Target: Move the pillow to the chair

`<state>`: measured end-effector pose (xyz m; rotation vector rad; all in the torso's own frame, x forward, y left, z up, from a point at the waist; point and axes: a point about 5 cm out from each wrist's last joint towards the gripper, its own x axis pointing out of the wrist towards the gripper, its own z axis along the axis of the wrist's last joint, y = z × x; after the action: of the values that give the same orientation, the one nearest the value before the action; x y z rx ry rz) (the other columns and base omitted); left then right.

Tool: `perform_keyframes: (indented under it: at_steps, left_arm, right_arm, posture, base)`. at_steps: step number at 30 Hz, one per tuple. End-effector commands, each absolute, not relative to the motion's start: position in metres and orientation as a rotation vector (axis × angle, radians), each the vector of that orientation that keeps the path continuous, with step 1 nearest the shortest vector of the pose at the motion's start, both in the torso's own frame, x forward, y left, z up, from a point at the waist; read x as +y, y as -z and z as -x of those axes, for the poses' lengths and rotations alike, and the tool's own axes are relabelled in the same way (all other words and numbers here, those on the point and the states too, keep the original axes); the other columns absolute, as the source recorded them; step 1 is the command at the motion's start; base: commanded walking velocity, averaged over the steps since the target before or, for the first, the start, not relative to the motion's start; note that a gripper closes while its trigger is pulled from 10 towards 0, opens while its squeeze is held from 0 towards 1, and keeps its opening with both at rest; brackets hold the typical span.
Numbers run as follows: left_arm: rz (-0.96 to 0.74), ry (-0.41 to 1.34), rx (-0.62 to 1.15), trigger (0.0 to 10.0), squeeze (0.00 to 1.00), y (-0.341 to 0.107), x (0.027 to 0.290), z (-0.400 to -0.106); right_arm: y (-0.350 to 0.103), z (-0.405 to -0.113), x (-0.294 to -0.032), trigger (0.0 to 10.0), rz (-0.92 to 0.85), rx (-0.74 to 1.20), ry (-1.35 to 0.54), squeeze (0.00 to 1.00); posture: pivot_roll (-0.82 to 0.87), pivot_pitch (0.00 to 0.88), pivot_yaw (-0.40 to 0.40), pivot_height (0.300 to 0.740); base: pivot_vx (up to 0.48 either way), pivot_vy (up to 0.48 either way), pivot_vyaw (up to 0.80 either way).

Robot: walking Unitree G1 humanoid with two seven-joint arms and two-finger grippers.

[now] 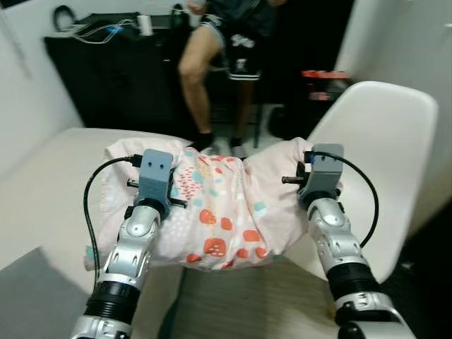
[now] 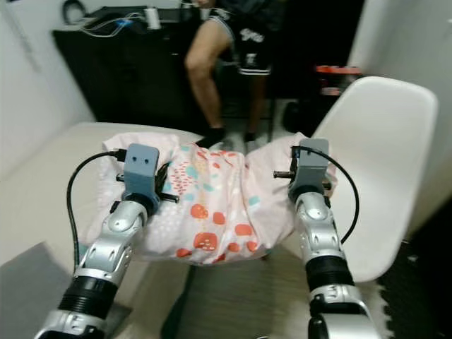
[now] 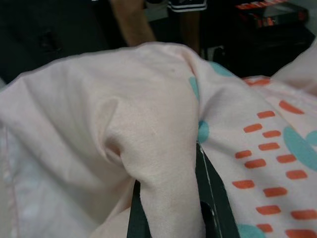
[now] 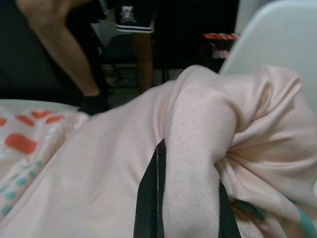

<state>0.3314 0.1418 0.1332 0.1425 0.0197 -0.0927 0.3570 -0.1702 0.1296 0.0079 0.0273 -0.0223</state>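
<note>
The pink pillow (image 1: 219,212) — printed with orange and teal shapes — hangs between the two arms, its left part over the beige bed (image 1: 42,191) and its right end above the seat of the white chair (image 1: 381,141). The left gripper (image 3: 168,218) pinches a fold of the pillow's plain pink fabric between its black fingers (image 3: 210,198), at the pillow's left end. The right gripper (image 4: 181,208) is clamped on a bunched fold at the pillow's right end, above the chair's seat. Beyond the pillow, a person (image 1: 226,63) in dark shorts sits before a black desk (image 1: 113,78) — cables (image 1: 106,30) lie on its top.
</note>
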Motion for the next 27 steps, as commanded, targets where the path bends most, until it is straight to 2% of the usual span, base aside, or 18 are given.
perform_keyframes:
  at_steps: [1,16,27]
  left_arm:
    - [-0.147,0.095,-0.029,10.0,0.0,-0.146,0.14,-0.336]
    - [-0.133,0.004,-0.012,10.0,0.0,-0.133,0.171,-0.329]
    - [-0.119,0.013,0.019,10.0,0.0,-0.131,0.163,-0.33]
  right_arm:
    - [-0.138,-0.36,-0.16,10.0,-0.011,-0.015,-0.024,0.0]
    - [-0.153,-0.364,-0.152,10.0,-0.003,-0.03,-0.036,0.0]
    - [-0.145,-0.36,-0.16,10.0,0.016,-0.008,-0.056,0.0]
  posture:
    - [0.12,0.046,0.041,0.73]
    - [-0.06,0.006,-0.059,0.73]
    - [-0.02,0.057,-0.06,0.73]
  base:
    - [0.0,0.0,-0.8]
    - [0.0,0.0,-0.8]
    - [0.0,0.0,-0.8]
